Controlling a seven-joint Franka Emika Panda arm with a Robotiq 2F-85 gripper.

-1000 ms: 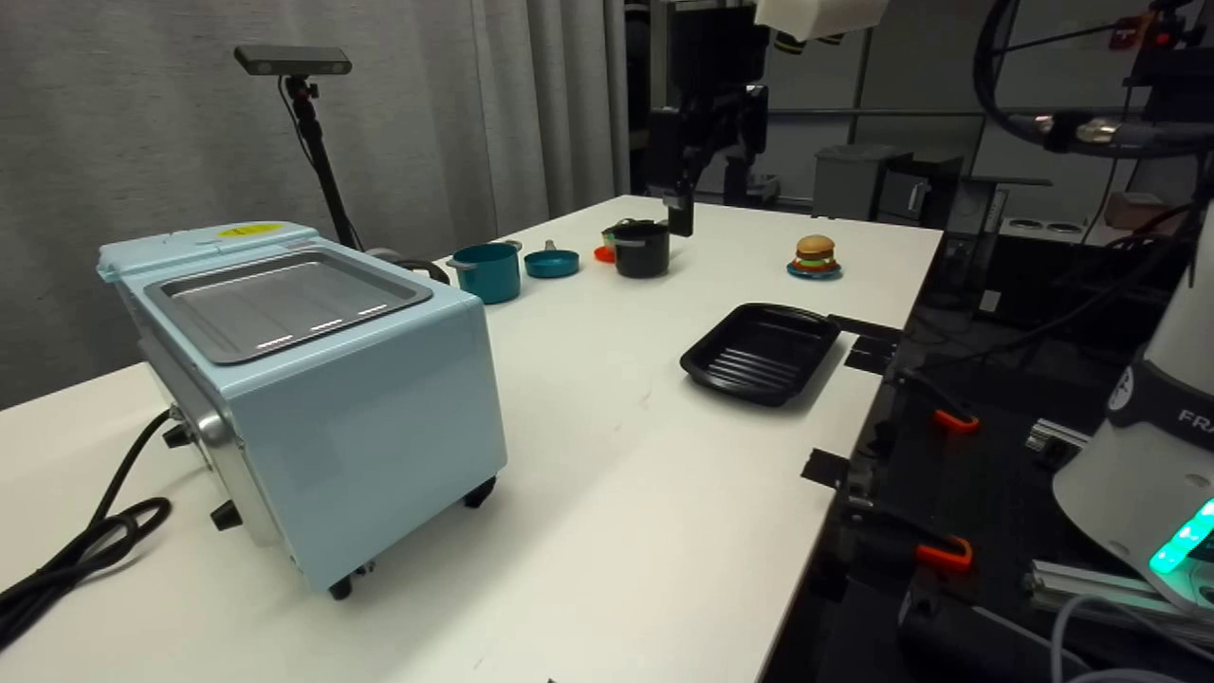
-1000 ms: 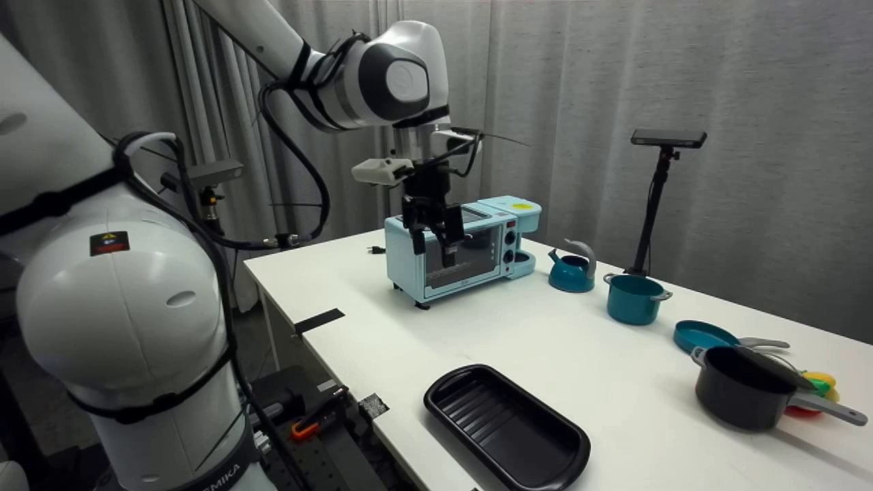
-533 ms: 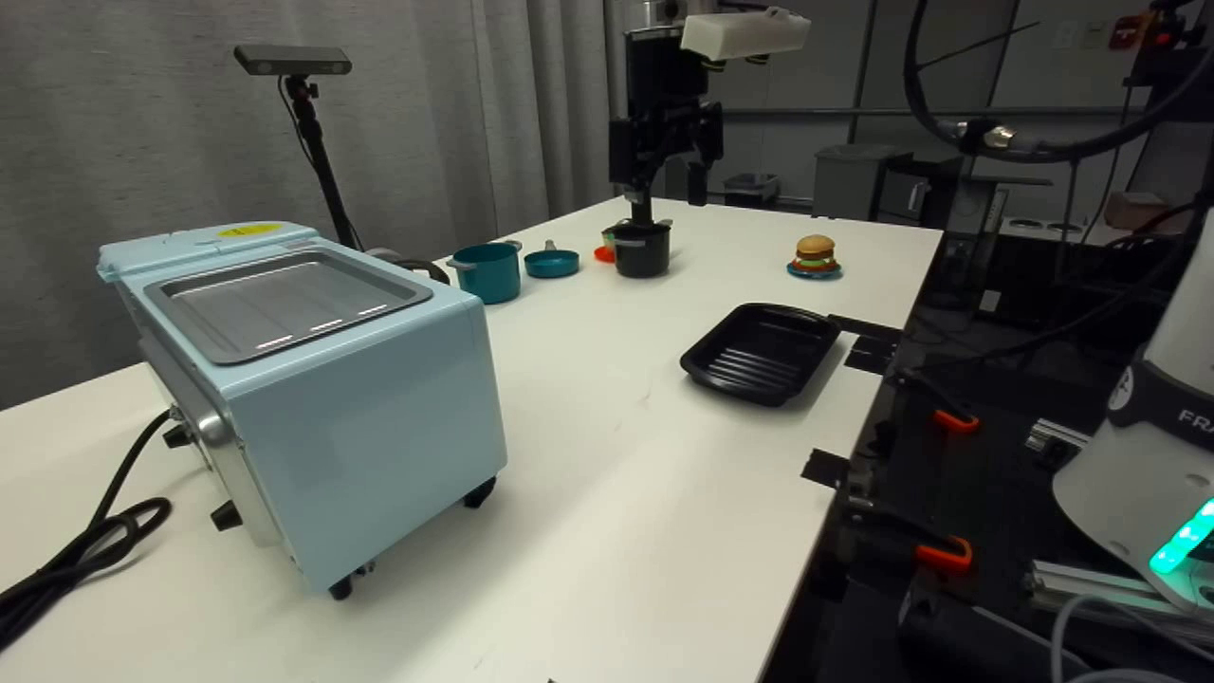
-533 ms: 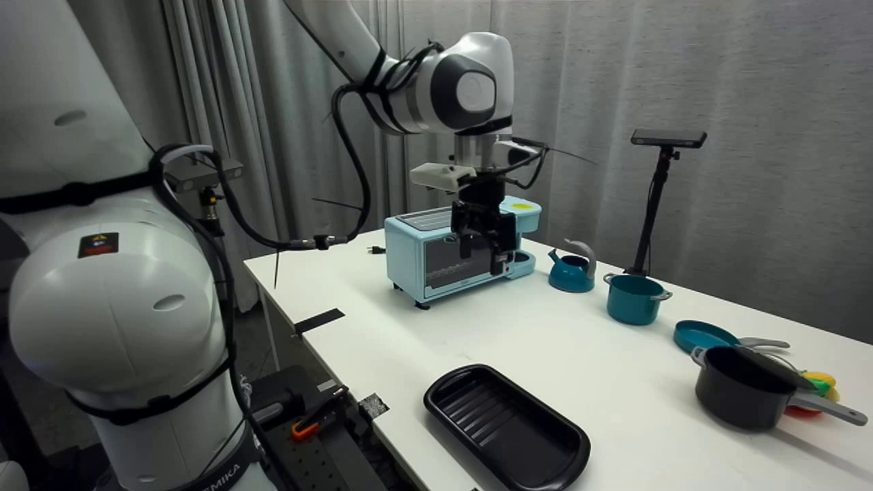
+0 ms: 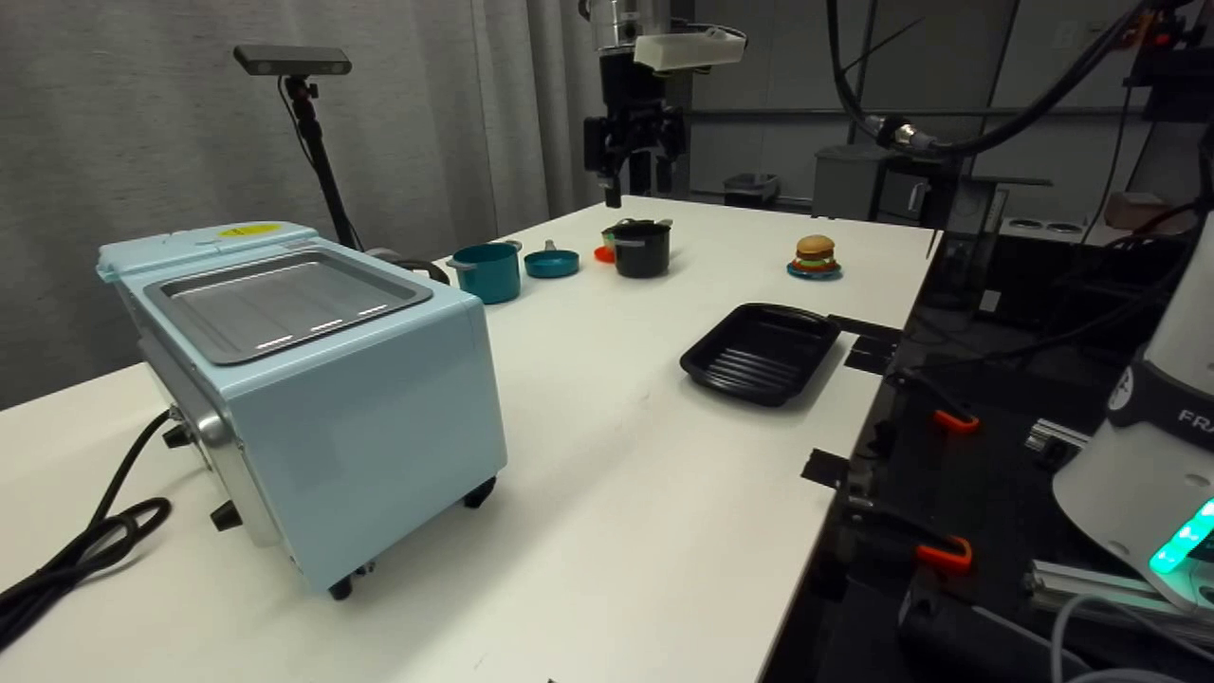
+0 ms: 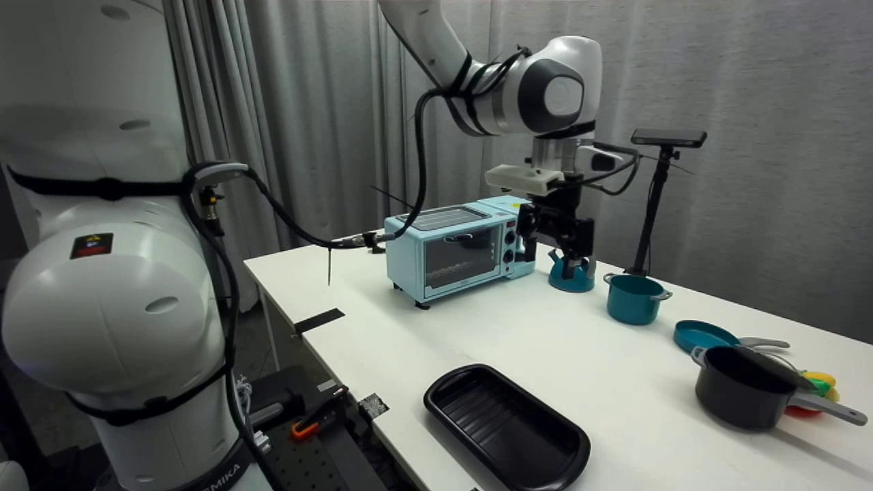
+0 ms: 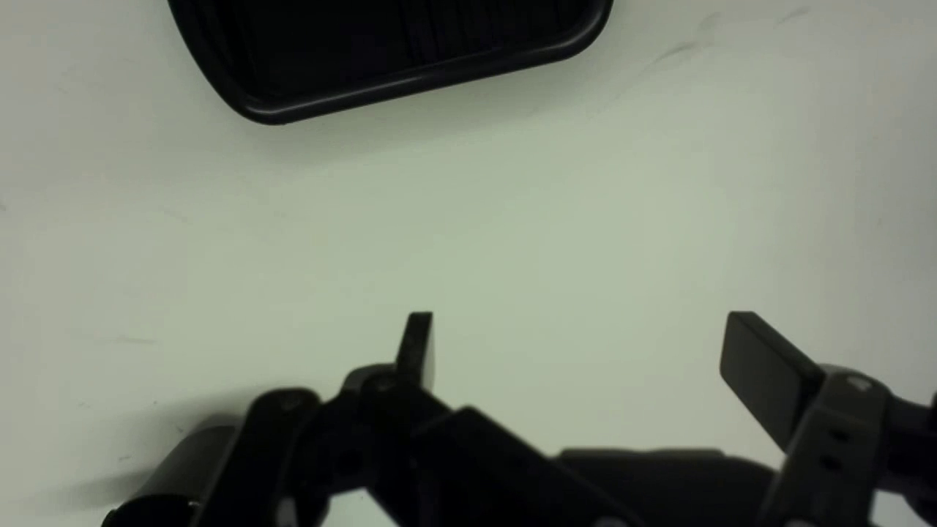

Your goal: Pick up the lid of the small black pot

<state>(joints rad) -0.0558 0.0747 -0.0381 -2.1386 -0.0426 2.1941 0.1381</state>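
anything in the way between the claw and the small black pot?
Nothing visible. The wrist view shows the small black pot at lower left, partly hidden by the open claw; the black tray sits at the top, off that path.

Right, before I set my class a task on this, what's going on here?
A robot arm hovers over the white table, handling nothing: its jaws are open, with nothing between them. The task is to pick up the lid of the small black pot, which is not yet done. The lid seems to lean at the pot's rim, though exactly how it rests is hard to tell. The jaws are well away from the pot, which stands near a teal pan.
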